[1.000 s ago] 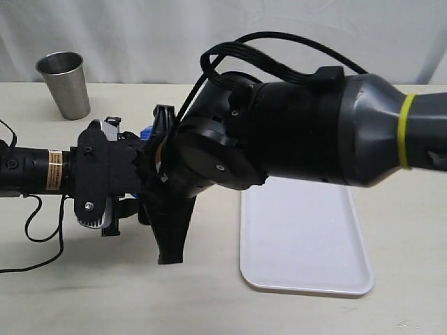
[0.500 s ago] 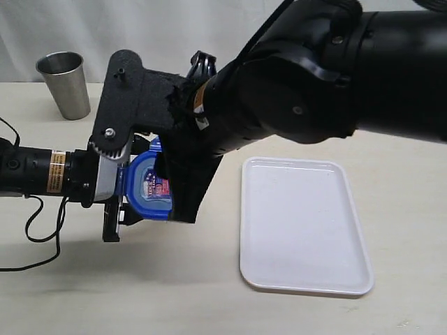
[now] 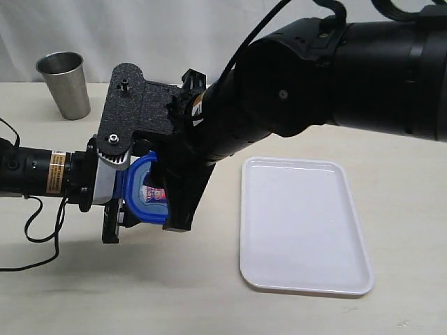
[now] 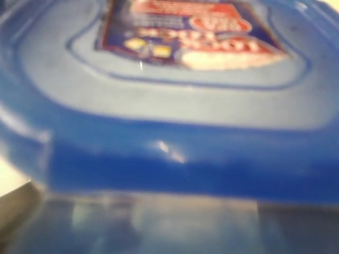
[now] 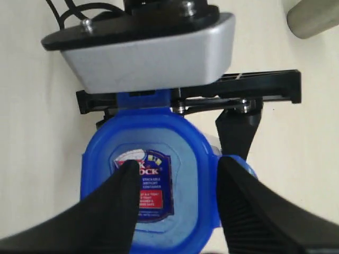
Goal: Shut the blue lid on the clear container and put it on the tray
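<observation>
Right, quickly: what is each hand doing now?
Left hand: closed on the tall clear plastic container, round blue plastic lid on top.
Right hand: open, fingers spread over that lid, holding nothing.

"LOCK" on the blue lid (image 5: 183, 172)

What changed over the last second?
The right arm lifted upward in the exterior view, uncovering the blue lid; the right pincer, open, is now poised over it. Unchanged: left pincer gripping the clear container, tray, steel cup.
</observation>
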Tool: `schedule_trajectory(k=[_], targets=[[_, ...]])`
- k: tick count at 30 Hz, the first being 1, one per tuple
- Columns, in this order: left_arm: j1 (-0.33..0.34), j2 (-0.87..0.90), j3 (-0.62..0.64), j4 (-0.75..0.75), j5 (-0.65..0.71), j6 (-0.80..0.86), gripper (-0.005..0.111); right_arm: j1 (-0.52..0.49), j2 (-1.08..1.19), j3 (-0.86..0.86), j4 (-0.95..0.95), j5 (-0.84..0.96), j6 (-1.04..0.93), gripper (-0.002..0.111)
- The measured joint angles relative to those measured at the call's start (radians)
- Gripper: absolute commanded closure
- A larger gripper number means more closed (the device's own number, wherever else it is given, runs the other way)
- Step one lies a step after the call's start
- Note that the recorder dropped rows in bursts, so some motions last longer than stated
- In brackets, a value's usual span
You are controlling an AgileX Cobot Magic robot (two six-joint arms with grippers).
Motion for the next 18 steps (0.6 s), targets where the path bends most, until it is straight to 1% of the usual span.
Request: schedule_trajectory(k=[4, 8, 10, 14, 18], targets=[[0.000, 0.000, 0.000, 0.010, 0.014, -0.013, 0.107, -0.007, 0.020, -0.002, 0.004, -0.004, 0.000, 0.065], [0.000, 0.002, 0.000, 0.056, 0.024, -0.053, 0.107, -0.024, 0.056, -0.013, 0.006, 0.004, 0.018, 0.065], [0.000, 0.008, 0.000, 0.072, 0.024, -0.081, 0.107, -0.029, 0.072, -0.037, 0.015, 0.039, 0.026, 0.065], [0.000, 0.008, 0.000, 0.095, 0.013, -0.111, 0.107, -0.041, 0.113, -0.126, 0.051, 0.174, 0.042, 0.065], [0.000, 0.008, 0.000, 0.102, 0.006, -0.130, 0.107, -0.045, 0.144, -0.178, 0.078, 0.251, 0.038, 0.065]])
